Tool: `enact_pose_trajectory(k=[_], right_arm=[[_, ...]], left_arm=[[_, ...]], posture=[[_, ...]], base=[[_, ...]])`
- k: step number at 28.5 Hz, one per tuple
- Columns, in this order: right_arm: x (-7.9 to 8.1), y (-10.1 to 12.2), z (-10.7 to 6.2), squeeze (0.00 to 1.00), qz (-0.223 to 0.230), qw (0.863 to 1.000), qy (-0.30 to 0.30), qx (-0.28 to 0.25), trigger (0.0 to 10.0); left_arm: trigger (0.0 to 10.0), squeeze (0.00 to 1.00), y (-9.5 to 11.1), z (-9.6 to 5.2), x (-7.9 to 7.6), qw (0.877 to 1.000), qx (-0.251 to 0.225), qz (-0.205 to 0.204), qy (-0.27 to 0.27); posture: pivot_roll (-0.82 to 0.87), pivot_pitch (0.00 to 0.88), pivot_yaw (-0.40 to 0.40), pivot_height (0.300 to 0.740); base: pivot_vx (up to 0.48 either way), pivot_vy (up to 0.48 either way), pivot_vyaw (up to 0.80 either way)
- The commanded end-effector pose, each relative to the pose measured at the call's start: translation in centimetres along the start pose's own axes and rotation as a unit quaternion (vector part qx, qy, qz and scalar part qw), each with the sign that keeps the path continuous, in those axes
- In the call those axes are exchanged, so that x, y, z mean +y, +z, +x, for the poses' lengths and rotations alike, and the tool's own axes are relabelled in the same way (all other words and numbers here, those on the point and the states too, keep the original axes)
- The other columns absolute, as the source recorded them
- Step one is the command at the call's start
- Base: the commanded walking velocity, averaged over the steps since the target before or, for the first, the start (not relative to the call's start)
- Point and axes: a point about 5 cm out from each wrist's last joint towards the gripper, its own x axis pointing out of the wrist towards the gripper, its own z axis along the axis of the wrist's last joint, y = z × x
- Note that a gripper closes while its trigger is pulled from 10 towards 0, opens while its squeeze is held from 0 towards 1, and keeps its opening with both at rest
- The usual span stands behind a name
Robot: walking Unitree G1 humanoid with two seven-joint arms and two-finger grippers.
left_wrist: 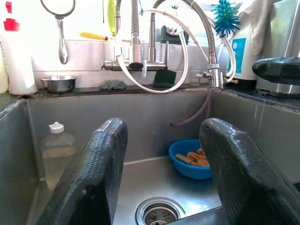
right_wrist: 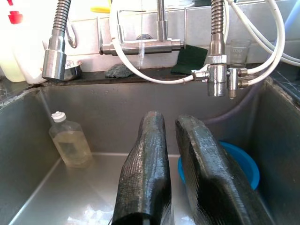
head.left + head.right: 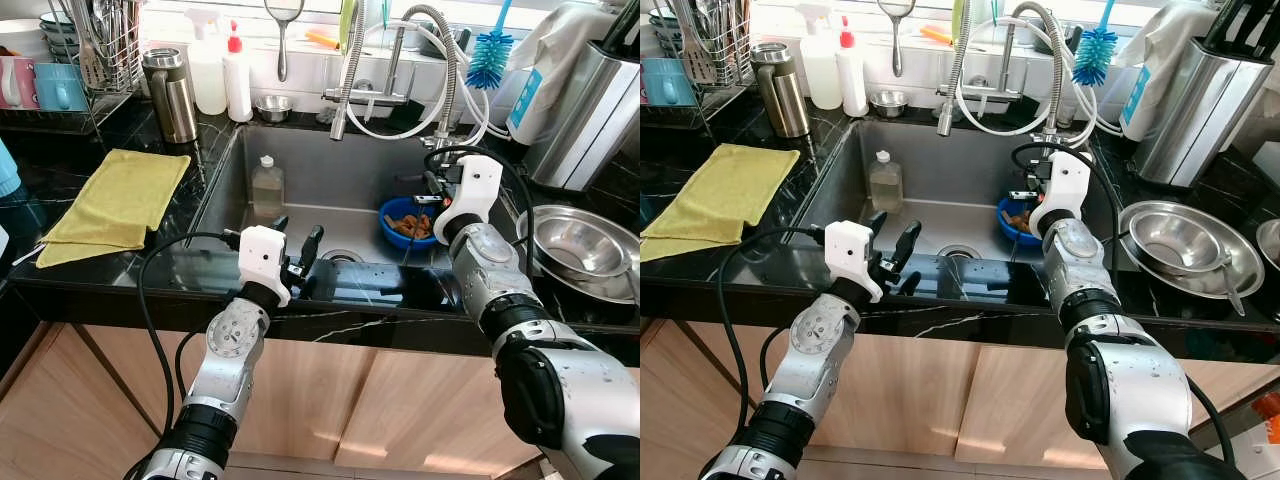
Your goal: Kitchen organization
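A blue bowl with brown food scraps sits on the bottom of the steel sink, at its right side. A clear plastic bottle with a white cap stands at the sink's left wall. My left gripper hovers open over the sink's front edge, facing the drain with nothing between its fingers. My right gripper is shut and empty above the sink's right side, just over the blue bowl. The bottle stands off to one side of it.
A yellow cloth lies on the black counter left of the sink, behind it a steel thermos and spray bottles. Faucet hoses hang over the sink's back. Steel bowls rest on the right counter.
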Motion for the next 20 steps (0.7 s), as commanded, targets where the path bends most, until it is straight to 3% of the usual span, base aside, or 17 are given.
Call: enact_pose_trajectory(k=[1, 8, 9, 10, 15, 17, 20], right_arm=[[-0.3, 0.5, 0.1, 1.00, 0.000, 1.000, -0.008, -0.005, 10.0], [-0.4, 0.6, 0.1, 1.00, -0.005, 1.000, -0.017, -0.009, 10.0], [-0.4, 0.6, 0.1, 0.69, -0.010, 1.000, -0.017, -0.011, 10.0], [-0.3, 0.9, 0.1, 0.00, -0.019, 1.000, -0.017, -0.018, 10.0], [0.2, 2.9, 0.4, 0.00, -0.047, 0.997, -0.015, -0.067, 10.0], [1.3, 5.4, 0.4, 0.00, -0.039, 0.989, -0.001, -0.139, 10.0], [1.6, 5.8, 0.3, 0.00, -0.042, 0.987, 0.003, -0.152, 10.0]], left_arm=[[10.0, 0.00, -0.4, -0.1, -0.1, 1.000, 0.016, 0.001, -0.003], [10.0, 0.00, -0.3, -0.1, 0.0, 1.000, 0.017, 0.002, -0.003], [10.0, 0.00, -0.3, -0.1, 0.0, 1.000, 0.017, 0.002, -0.003], [10.0, 0.00, -0.4, -0.1, 0.0, 1.000, 0.017, 0.002, -0.003], [10.0, 0.00, -0.3, -0.1, 0.0, 1.000, 0.018, 0.002, -0.003], [10.0, 0.00, -0.3, -0.1, 0.1, 1.000, 0.019, 0.003, -0.004], [10.0, 0.00, -0.4, -0.1, 0.0, 1.000, 0.019, 0.004, -0.005]], posture=[[0.14, 0.012, -0.092, 0.740], [0.13, 0.024, -0.088, 0.740], [0.13, 0.025, -0.088, 0.740], [0.13, 0.026, -0.087, 0.740], [0.13, 0.030, -0.081, 0.740], [0.12, 0.032, -0.075, 0.740], [0.12, 0.033, -0.075, 0.740]], base=[[0.000, 0.000, 0.00], [0.000, 0.000, 0.00], [0.000, 0.000, 0.00], [0.000, 0.000, 0.00], [0.000, 0.000, 0.00], [0.000, 0.000, 0.00], [0.000, 0.000, 0.00]])
